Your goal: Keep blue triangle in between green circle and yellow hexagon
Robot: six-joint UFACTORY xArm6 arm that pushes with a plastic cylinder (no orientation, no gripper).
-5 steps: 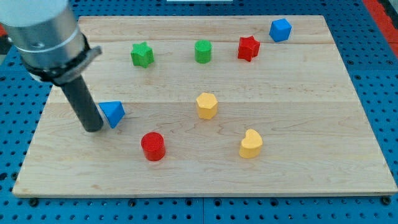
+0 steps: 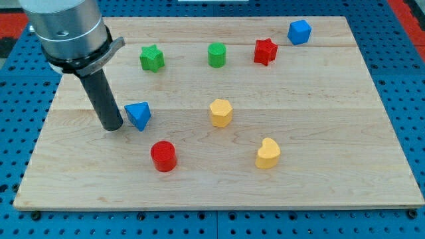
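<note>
Rod standing upright, my tip [image 2: 113,126] just off the left side of the blue triangle block [image 2: 138,115], yellow hexagon block [image 2: 220,112] well to its right

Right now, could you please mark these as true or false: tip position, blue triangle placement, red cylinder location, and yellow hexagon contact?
1. My tip sits at the view's left side of the blue triangle block. True.
2. The blue triangle block already lies between the green cylinder block and the yellow hexagon block. False: it lies to the view's left of both.
3. The red cylinder block is below the triangle in the view. True.
4. The yellow hexagon block touches the yellow heart block. False: they stand apart.
</note>
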